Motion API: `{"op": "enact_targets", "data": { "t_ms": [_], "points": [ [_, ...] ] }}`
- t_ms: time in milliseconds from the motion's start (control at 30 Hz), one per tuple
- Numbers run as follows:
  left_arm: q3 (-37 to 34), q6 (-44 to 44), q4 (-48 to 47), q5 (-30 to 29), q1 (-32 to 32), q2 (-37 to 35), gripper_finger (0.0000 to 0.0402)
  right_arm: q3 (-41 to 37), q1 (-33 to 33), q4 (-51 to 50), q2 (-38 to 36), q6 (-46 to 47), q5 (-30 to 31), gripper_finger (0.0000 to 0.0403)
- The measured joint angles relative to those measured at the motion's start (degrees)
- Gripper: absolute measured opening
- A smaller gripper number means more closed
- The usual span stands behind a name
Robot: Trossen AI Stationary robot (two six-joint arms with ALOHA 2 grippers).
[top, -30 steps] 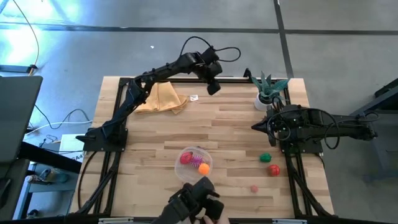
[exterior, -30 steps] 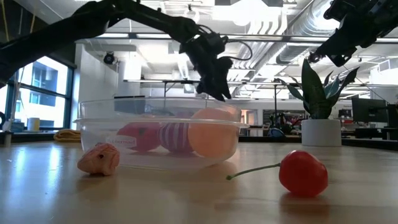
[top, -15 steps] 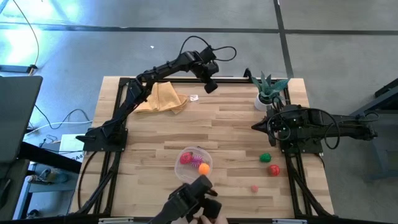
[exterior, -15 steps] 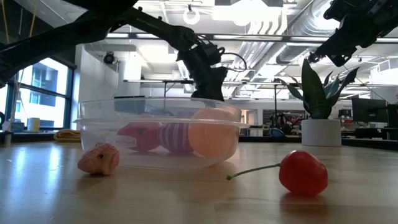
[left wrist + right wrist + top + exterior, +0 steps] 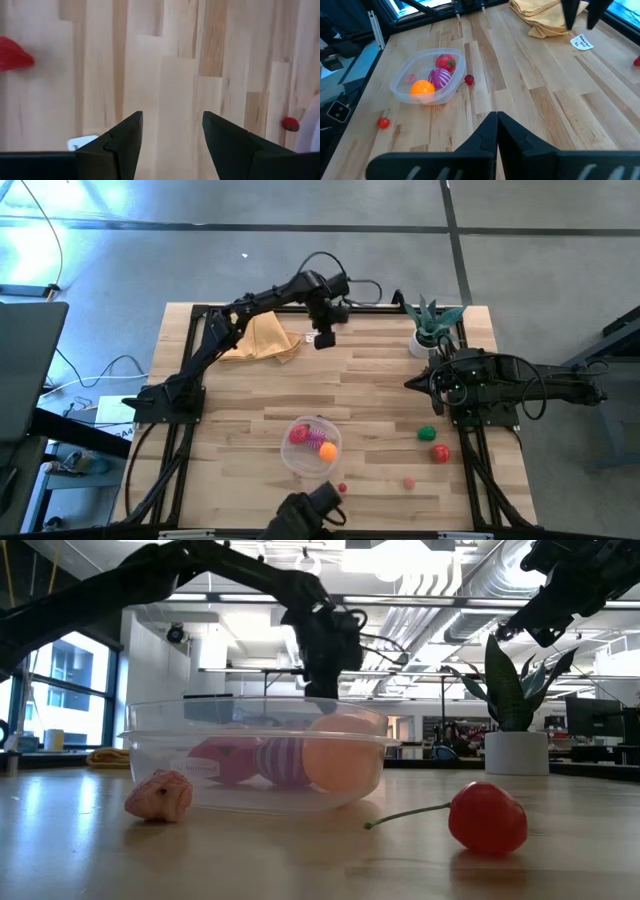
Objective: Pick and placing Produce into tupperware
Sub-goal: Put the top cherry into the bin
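Observation:
The clear tupperware (image 5: 300, 458) stands near the table's front middle, holding a red, a striped magenta and an orange piece of produce (image 5: 422, 87). Loose produce lies on the wood: a cherry (image 5: 488, 818), a pink piece (image 5: 160, 795), a green one (image 5: 427, 433) and a red one (image 5: 440, 452). My left gripper (image 5: 323, 338) hangs open over the far edge, pointing down beside a white label (image 5: 82, 142), with bare wood between its fingers (image 5: 172, 120). A red piece (image 5: 12, 52) lies close by. My right gripper (image 5: 496, 117) waits shut at the right side.
A folded yellow cloth (image 5: 262, 338) lies at the far left beside my left gripper. A potted green plant (image 5: 430, 325) stands at the far right. A dark shape (image 5: 310, 515) sits at the near edge. Bare wood stretches across the table's middle.
My left gripper has gone toward the table's near edge and a little down, tipping steeply downward over the label, its fingers still apart. The dark shape at the near edge has drawn back, uncovering the cherry beside the tupperware.

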Motion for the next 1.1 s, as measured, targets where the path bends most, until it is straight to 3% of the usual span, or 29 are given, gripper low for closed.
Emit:
{"op": "enact_targets", "data": {
  "t_ms": [267, 567, 900, 1100],
  "points": [
    [0.00, -11.83, -1.51, -7.18, -5.45, -1.77, 0.0195, 0.00, -0.02, 0.02, 0.00, 0.00, 0.02, 0.0000],
    [0.01, -17.09, -9.33, -14.90, -10.30, -4.81, 0.0195, 0.00, 0.00, -0.07, 0.00, 0.00, 0.01, 0.0000],
    [0.00, -24.32, -14.68, -28.89, -18.48, -8.74, 0.0195, 0.00, -0.02, -0.24, -0.01, 0.00, 0.02, 0.0000],
    [-4.50, -27.76, -14.32, -29.53, -22.29, -14.45, 0.0195, 0.00, 0.00, -0.22, 0.00, 0.02, 0.02, 0.0000]
  ]
}}
